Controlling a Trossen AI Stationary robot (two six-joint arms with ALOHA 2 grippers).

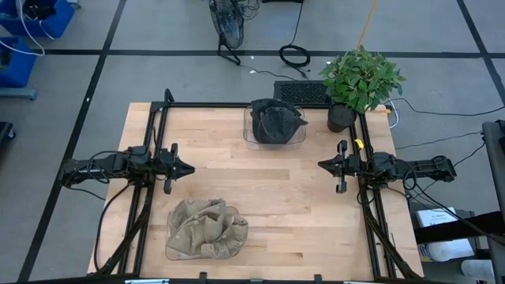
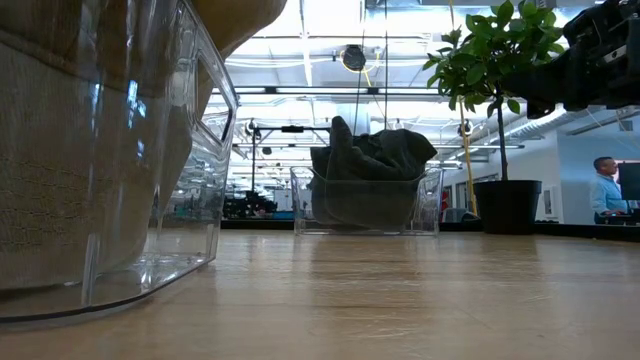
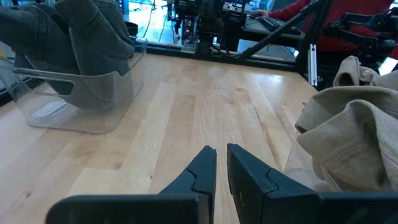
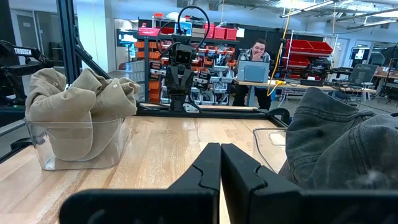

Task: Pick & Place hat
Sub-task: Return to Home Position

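High view coverage is filled by a wooden table (image 1: 316, 221), and the clock directions below are read from it. The left gripper (image 1: 188, 168) is held at 9 o'clock above the table's edge, pointed toward the centre and holding nothing. In the left wrist view its fingers (image 3: 202, 174) are seen drawn together, with only a thin slit between them. The right gripper (image 1: 322, 164) is held at 3 o'clock, facing the left one across the bare middle of the table. Its fingers (image 4: 208, 165) are pressed together and nothing is gripped. The dark gray cap (image 1: 276, 122) is found at 12 o'clock, bunched inside the top transparent bin (image 1: 248, 140) and bulging above its rim. The brown cap (image 1: 207, 229) is seen at 7 o'clock as a crumpled tan heap filling the bottom transparent bin (image 4: 81, 149) and spilling over its walls. Whether one cap or several are heaped there cannot be told. Both bins are stood flat on the wood, well apart from each other and from both grippers. A potted plant (image 1: 361, 79) is placed at the 1 o'clock corner, just beside the top bin. In the low view the clear wall of the bottom bin is shown very close, and the gray cap's bin is seen farther back beside the plant's dark pot. A seated person (image 4: 255, 62) is visible in the room beyond the table in the right wrist view.
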